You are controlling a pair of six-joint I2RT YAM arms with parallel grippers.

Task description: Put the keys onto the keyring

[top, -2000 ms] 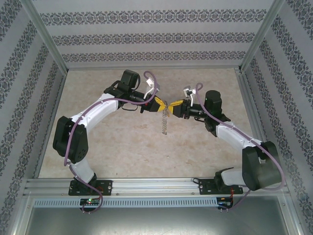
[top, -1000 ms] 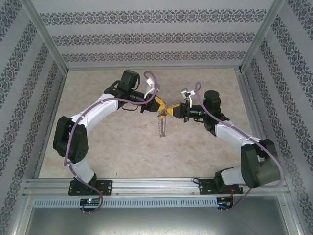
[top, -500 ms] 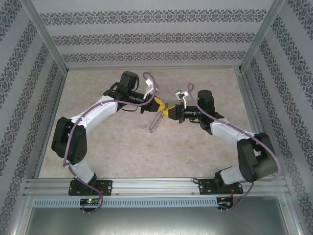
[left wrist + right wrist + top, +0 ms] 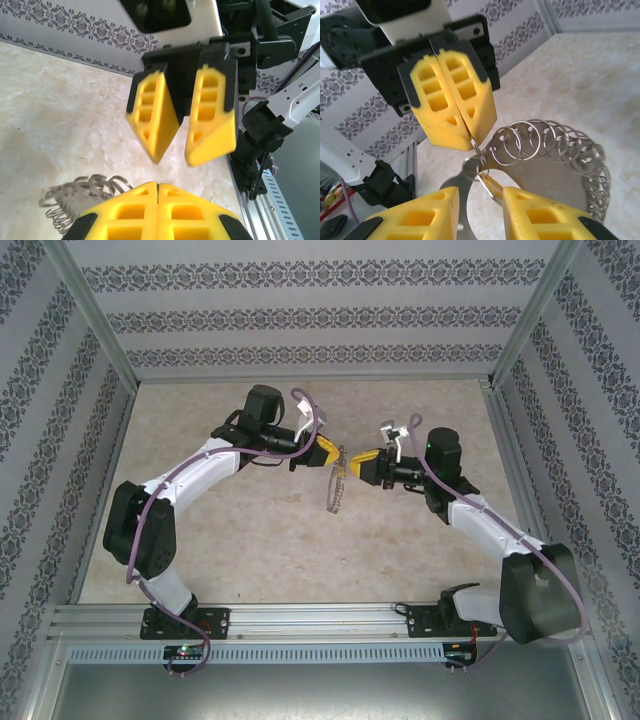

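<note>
"Well, what changed on your end just now?"

"My right fingers [image 4: 420,217] have let go. A moment ago they were already partly open, tip to tip against the left fingers [image 4: 445,100] at the top of the keyring [image 4: 547,142]. Now they are still parted, and the right arm has drawn back a little, so the overhead view shows a gap between the two."

"So is the key on?"

"I think so, but I'm not sure. The key [image 4: 492,186] hangs from a small loop just under the left fingertips. It isn't dropping, though nothing of mine is pinching it. I read that as threaded, but I want a cleaner look before I call it done."

"And the fingers themselves?"

"The right pair is partly open and grips nothing. The key sits in the gap between them, close to one inner face, and I cannot tell whether it brushes it. The left pair is fully closed on the thin wire at the keyring's rim. The hoop hangs from there above the table [image 4: 250,550], with its fringe of small rings fanned to one side."
</note>
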